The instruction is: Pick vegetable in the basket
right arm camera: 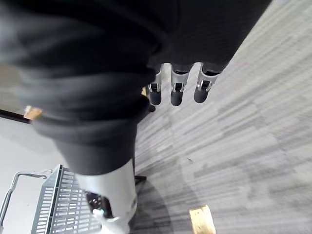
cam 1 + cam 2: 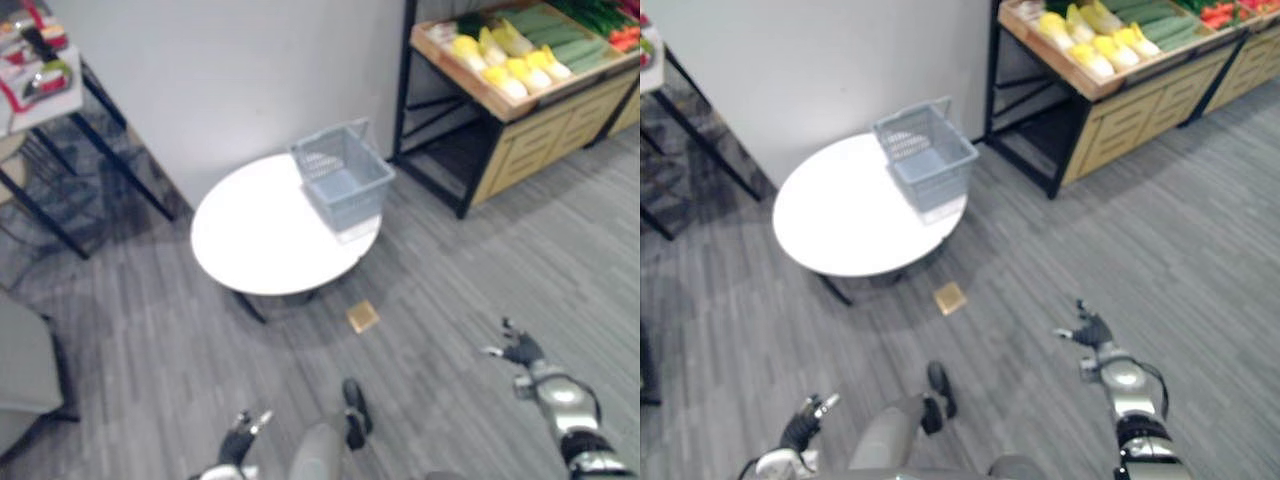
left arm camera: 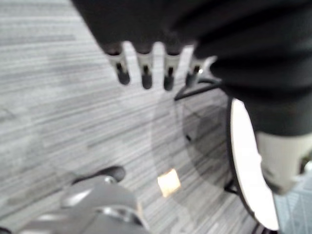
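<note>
Basket [image 2: 343, 175] at far-right edge of round white surface [image 2: 260, 240]. Vegetables [image 2: 520, 70] on wooden shelf [image 2: 500, 105] right of basket, well apart. Open floor [image 2: 450, 290] on basket's near side, 1 tan square [image 2: 362, 316] lying there. Left robot hand [image 2: 240, 435], right robot hand [image 2: 522, 350]: low over floor, fingers straight, holding nothing.

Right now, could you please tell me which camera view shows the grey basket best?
The left eye view: the whole basket shows, empty, on the white table. The right eye view shows it similarly; the right wrist view catches one corner and a handle.

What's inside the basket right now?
Nothing visible: the basket on the table shows only its bare grey floor. Its near wall covers a strip of the bottom.
</note>
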`<state>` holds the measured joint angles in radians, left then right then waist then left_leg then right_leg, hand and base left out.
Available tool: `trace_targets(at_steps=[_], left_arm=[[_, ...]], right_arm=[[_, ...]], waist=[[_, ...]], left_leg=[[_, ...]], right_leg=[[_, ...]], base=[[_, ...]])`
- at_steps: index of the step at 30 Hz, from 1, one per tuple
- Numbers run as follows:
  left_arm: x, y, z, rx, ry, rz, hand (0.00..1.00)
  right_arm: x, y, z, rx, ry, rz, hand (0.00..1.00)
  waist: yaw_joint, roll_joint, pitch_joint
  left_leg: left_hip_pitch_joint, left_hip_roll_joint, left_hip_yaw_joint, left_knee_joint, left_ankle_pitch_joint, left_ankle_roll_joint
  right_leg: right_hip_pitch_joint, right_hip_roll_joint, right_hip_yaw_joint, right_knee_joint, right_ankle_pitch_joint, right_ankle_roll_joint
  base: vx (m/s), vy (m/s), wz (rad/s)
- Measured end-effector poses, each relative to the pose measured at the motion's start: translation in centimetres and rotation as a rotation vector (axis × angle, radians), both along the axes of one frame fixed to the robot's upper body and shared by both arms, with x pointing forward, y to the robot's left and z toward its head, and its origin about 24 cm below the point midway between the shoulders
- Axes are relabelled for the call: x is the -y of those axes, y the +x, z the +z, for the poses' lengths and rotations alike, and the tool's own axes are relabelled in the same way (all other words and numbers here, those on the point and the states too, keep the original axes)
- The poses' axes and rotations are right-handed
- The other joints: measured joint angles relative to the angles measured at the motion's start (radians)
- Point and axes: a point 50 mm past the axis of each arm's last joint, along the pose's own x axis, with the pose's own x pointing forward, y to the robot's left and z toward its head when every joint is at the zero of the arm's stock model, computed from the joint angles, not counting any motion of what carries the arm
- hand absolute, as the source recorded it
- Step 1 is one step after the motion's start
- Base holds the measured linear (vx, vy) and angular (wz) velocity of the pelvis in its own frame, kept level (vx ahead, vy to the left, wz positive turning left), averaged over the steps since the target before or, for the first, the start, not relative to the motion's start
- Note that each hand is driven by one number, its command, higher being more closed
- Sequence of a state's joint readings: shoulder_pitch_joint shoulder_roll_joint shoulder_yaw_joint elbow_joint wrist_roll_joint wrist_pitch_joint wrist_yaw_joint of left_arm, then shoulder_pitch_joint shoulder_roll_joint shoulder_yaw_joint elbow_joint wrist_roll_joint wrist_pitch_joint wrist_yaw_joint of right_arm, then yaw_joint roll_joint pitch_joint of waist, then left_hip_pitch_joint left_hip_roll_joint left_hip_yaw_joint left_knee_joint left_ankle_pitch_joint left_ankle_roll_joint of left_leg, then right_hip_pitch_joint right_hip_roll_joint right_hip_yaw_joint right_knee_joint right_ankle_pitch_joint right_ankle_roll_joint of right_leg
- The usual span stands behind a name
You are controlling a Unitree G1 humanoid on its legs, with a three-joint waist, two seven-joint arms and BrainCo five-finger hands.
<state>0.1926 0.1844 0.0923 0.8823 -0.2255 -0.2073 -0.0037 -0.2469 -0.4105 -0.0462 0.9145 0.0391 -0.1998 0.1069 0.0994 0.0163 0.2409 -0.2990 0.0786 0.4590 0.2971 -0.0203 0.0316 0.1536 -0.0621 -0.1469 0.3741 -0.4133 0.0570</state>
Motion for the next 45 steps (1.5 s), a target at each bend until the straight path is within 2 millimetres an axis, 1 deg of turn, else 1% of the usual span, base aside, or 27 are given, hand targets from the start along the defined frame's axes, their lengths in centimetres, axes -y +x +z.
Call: trace_targets(at_steps=[1,2,3,4,5,6,8,10,12,13,14,15,16,17,18,19,21,23,25,26,27,29,31,33,37,40,45], left_arm=[[0.1,-0.2,-0.1,-0.008,-0.005,0.007,0.00],[0.3,-0.4,-0.4,-0.028,-0.012,0.004,0.00],[0.3,-0.4,-0.4,-0.036,-0.014,-0.002,0.00],[0.3,-0.3,-0.4,-0.034,-0.014,-0.005,0.00],[0.3,-0.2,-0.4,-0.029,-0.013,-0.006,0.00],[0.1,0.0,-0.2,-0.019,-0.008,-0.010,0.00],[-0.3,1.4,0.5,0.029,0.005,-0.028,0.00],[-0.9,3.5,1.6,0.088,0.027,-0.061,0.00],[-1.2,4.2,1.8,0.087,0.031,-0.072,0.00],[-1.4,3.8,1.8,0.076,0.033,-0.060,0.00],[-1.6,3.5,1.7,0.069,0.032,-0.052,0.00],[-1.9,2.7,1.6,0.050,0.040,-0.048,0.00],[-2.3,1.9,1.4,0.026,0.052,-0.049,0.00],[-1.8,1.6,1.0,0.012,0.035,-0.040,0.00],[-1.0,0.5,0.5,-0.013,0.006,-0.030,0.00],[-0.2,-0.2,0.0,-0.030,-0.020,-0.026,0.00],[0.4,-0.4,-0.4,-0.045,-0.050,-0.032,0.00],[0.6,-0.3,-0.4,-0.043,-0.058,-0.046,0.00],[0.9,0.7,-0.1,-0.003,-0.061,-0.074,0.00],[1.1,1.1,-0.1,0.005,-0.063,-0.093,0.00],[1.5,1.3,-0.1,0.007,-0.064,-0.105,0.00],[1.5,1.6,-0.1,0.002,-0.060,-0.108,0.00],[1.7,2.5,0.0,0.010,-0.051,-0.129,0.00],[1.9,3.6,0.3,0.029,-0.042,-0.157,0.00],[2.0,5.1,0.9,0.068,-0.030,-0.174,0.00],[2.3,6.0,1.3,0.095,-0.020,-0.199,0.00],[3.2,7.5,2.0,0.148,-0.013,-0.253,0.00]], right_arm=[[-0.3,0.7,0.4,0.014,-0.007,0.015,0.00],[-0.8,2.1,1.4,0.053,-0.006,0.015,0.00],[-0.9,3.1,2.2,0.080,-0.013,0.004,0.00],[-0.8,3.6,2.7,0.091,-0.024,-0.001,0.00],[-0.7,4.5,3.6,0.118,-0.071,-0.007,0.00],[-0.8,5.3,4.5,0.152,-0.108,-0.010,0.00],[-0.4,6.1,6.1,0.213,-0.153,-0.027,0.00],[0.1,6.9,8.7,0.309,-0.224,-0.039,0.00],[0.6,7.2,10.1,0.347,-0.270,-0.078,0.00],[0.8,7.6,10.8,0.355,-0.294,-0.095,0.00],[0.8,7.8,11.1,0.367,-0.305,-0.101,0.00],[0.8,8.4,12.3,0.405,-0.314,-0.101,0.00],[0.8,9.1,14.5,0.470,-0.359,-0.083,0.00],[0.8,9.5,16.0,0.512,-0.392,-0.069,0.00],[0.0,10.2,18.4,0.583,-0.440,-0.023,0.00],[-0.6,10.6,20.3,0.639,-0.496,0.020,0.00],[-0.7,10.7,21.1,0.641,-0.560,0.051,0.00],[-1.2,10.9,20.9,0.623,-0.602,0.084,0.00],[-2.1,11.5,21.8,0.636,-0.652,0.123,0.00],[-2.7,12.1,22.6,0.640,-0.684,0.148,0.00],[-3.2,12.5,23.3,0.641,-0.724,0.172,0.00],[-3.9,12.9,23.6,0.620,-0.749,0.205,0.00],[-4.1,13.5,24.5,0.601,-0.786,0.215,0.00],[-4.5,14.4,27.0,0.616,-0.813,0.190,0.00],[-5.2,14.9,30.4,0.667,-0.885,0.181,0.00],[-5.0,14.9,31.0,0.656,-0.893,0.172,0.00],[-4.0,15.2,31.1,0.572,-0.955,0.155,0.00]], waist=[[-0.001,-0.016,0.000],[-0.006,-0.037,-0.001],[-0.013,-0.048,0.000],[-0.010,-0.047,0.001],[-0.009,-0.035,0.003],[-0.012,-0.019,0.010],[-0.012,-0.003,0.013],[-0.014,0.000,0.012],[-0.017,-0.010,0.012],[-0.016,-0.018,0.016],[-0.016,-0.023,0.015],[-0.019,-0.041,0.006],[-0.014,-0.060,0.001],[-0.007,-0.029,0.004],[0.000,0.012,0.000],[-0.010,0.040,0.002],[-0.009,0.049,0.013],[-0.010,0.035,0.021],[-0.015,0.027,0.027],[-0.015,0.043,0.032],[-0.013,0.082,0.038],[-0.019,0.071,0.048],[-0.012,0.045,0.064],[-0.010,0.031,0.101],[-0.001,0.052,0.139],[0.016,0.063,0.165],[0.018,0.083,0.194]], left_leg=[[-0.002,-0.004,0.009,0.035,-0.024,0.048],[-0.001,-0.013,0.009,0.086,-0.074,0.125],[0.017,-0.022,-0.006,0.121,-0.122,0.138],[0.035,-0.022,-0.011,0.130,-0.139,0.137],[0.079,-0.022,-0.039,0.128,-0.165,0.130],[0.134,-0.020,-0.074,0.102,-0.179,0.117],[0.193,-0.020,-0.144,0.047,-0.192,0.096],[0.215,-0.032,-0.229,0.008,-0.199,0.083],[0.240,-0.055,-0.284,0.008,-0.209,0.042],[0.264,-0.060,-0.306,0.039,-0.241,0.012],[0.272,-0.059,-0.313,0.060,-0.261,-0.004],[0.278,-0.062,-0.315,0.106,-0.311,-0.018],[0.266,-0.070,-0.339,0.167,-0.367,-0.040],[0.265,-0.046,-0.351,0.195,-0.389,-0.054],[0.258,0.000,-0.358,0.223,-0.395,-0.066],[0.216,0.048,-0.350,0.289,-0.376,-0.082],[0.160,0.109,-0.300,0.399,-0.316,-0.079],[0.171,0.117,-0.234,0.339,-0.325,-0.084],[0.168,0.096,-0.192,0.180,-0.291,-0.078],[0.163,0.110,-0.173,0.080,-0.188,-0.067],[0.164,0.129,-0.169,0.038,-0.107,-0.085],[0.167,0.108,-0.173,-0.020,-0.101,-0.085],[0.164,0.079,-0.179,-0.083,-0.067,-0.079],[0.147,0.044,-0.200,-0.166,-0.016,-0.074],[0.105,0.018,-0.231,-0.271,0.083,-0.077],[0.080,0.016,-0.242,-0.298,0.108,-0.082],[0.027,0.002,-0.257,-0.292,0.122,-0.085]], right_leg=[[-0.038,-0.023,-0.016,0.105,-0.011,0.012],[-0.131,-0.078,-0.044,0.347,0.025,0.052],[-0.205,-0.134,-0.066,0.525,0.079,0.044],[-0.227,-0.147,-0.076,0.568,0.070,0.030],[-0.246,-0.151,-0.100,0.570,0.055,0.004],[-0.255,-0.136,-0.124,0.502,0.051,-0.002],[-0.306,-0.089,-0.116,0.322,0.060,0.013],[-0.401,-0.056,-0.051,0.038,0.143,0.067],[-0.430,-0.068,0.023,-0.188,0.260,0.105],[-0.433,-0.080,0.057,-0.215,0.304,0.098],[-0.431,-0.079,0.069,-0.205,0.326,0.074],[-0.429,-0.081,0.087,-0.177,0.374,0.040],[-0.434,-0.076,0.119,-0.153,0.498,0.024],[-0.446,-0.061,0.111,-0.108,0.489,0.022],[-0.445,-0.028,0.088,-0.097,0.449,-0.003],[-0.429,-0.005,0.055,-0.111,0.432,-0.023],[-0.369,0.010,0.022,-0.148,0.432,-0.040],[-0.303,-0.012,-0.005,-0.183,0.426,-0.048],[-0.288,-0.041,-0.018,-0.203,0.426,-0.048],[-0.287,-0.035,-0.027,-0.206,0.425,-0.046],[-0.272,-0.015,-0.035,-0.214,0.420,-0.039],[-0.278,-0.035,-0.056,-0.214,0.413,-0.028],[-0.308,-0.058,-0.072,-0.207,0.412,-0.025],[-0.347,-0.086,-0.098,-0.198,0.414,-0.022],[-0.412,-0.105,-0.143,-0.196,0.417,-0.019],[-0.455,-0.109,-0.153,-0.166,0.410,-0.024],[-0.542,-0.144,-0.171,-0.060,0.368,-0.034]], base=[[0.64,0.091,-0.18],[0.62,0.087,0.10],[0.60,0.108,0.15],[0.69,0.089,0.27],[0.64,0.052,0.41],[0.52,0.036,0.51],[0.41,-0.019,0.88],[0.44,-0.072,1.24],[0.39,-0.115,1.26],[0.45,-0.219,1.17],[0.57,-0.331,1.24],[0.60,-0.427,1.16],[0.51,-0.392,1.02],[0.48,-0.341,0.56],[0.42,-0.278,0.35],[0.39,-0.243,0.35],[0.31,-0.215,0.43],[0.27,-0.176,0.43],[0.19,-0.099,0.25],[0.12,-0.005,-0.04],[0.08,0.047,-0.03],[0.03,0.086,0.31],[-0.02,0.072,0.43],[-0.05,0.042,0.49],[-0.02,0.009,0.42],[0.02,-0.021,0.17],[0.02,-0.014,0.16]])
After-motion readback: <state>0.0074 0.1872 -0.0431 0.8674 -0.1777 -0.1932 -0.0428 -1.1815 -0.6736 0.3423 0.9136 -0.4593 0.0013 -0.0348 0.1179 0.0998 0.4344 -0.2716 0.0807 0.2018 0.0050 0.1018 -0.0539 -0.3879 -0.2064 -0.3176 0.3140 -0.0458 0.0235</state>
